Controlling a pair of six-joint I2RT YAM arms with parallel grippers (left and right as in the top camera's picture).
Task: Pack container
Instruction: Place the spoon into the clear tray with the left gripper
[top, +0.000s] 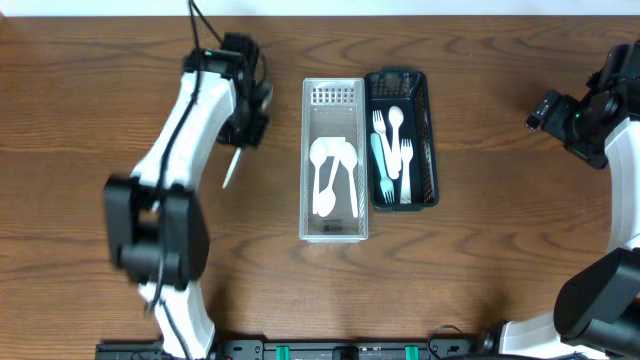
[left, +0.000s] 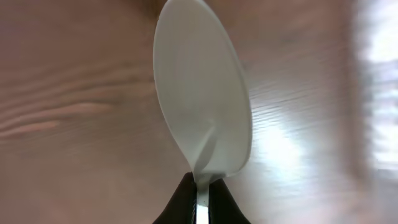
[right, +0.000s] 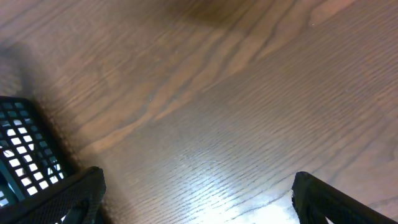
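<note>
My left gripper (left: 200, 196) is shut on the handle of a white plastic spoon (left: 202, 93), held over the wood left of the containers. In the overhead view the spoon (top: 231, 166) hangs below the left gripper (top: 243, 128). A clear container (top: 334, 227) at the centre holds white spoons (top: 330, 175). A black mesh basket (top: 432, 150) beside it on the right holds white and teal forks and a spoon (top: 393, 150). My right gripper (right: 196, 193) is open and empty over bare wood at the far right (top: 555, 112).
The black basket's corner (right: 25, 155) shows at the left edge of the right wrist view. The wooden table (top: 480, 280) extends around both containers.
</note>
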